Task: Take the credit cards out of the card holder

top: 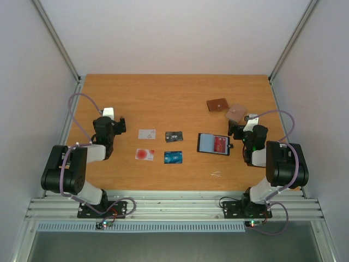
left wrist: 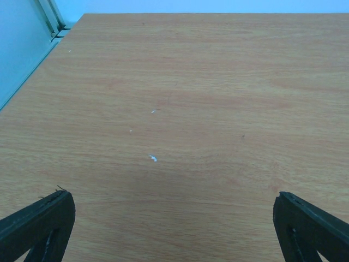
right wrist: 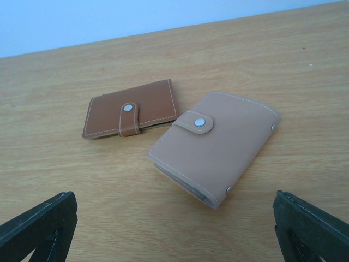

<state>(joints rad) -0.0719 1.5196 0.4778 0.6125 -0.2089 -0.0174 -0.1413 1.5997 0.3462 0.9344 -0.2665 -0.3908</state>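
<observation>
My left gripper [left wrist: 174,213] is spread wide with nothing between its fingers [left wrist: 41,221]; its wrist view shows only bare table [top: 163,93] ahead. My right gripper [right wrist: 174,215] is also wide open and empty, its black fingers [right wrist: 311,224] at the bottom corners of the wrist view.

The card holder [top: 214,144] lies open right of centre in the top view, just left of my right gripper, apart from it. Its blue lining faces up, and the red card [top: 220,144] lies on its right half.

Four cards lie flat on the table at centre left of the top view, in two rows, none touching. The grey card [top: 147,134] and black card [top: 174,136] make the upper row. The white card [top: 144,155] with the red circle and the blue card [top: 173,158] make the lower row.

Ahead of my right gripper lie the brown wallet [right wrist: 131,112] and the tan wallet [right wrist: 215,144], both snapped shut. The tan one is nearer to me, and its left corner is just beside the brown one.
</observation>
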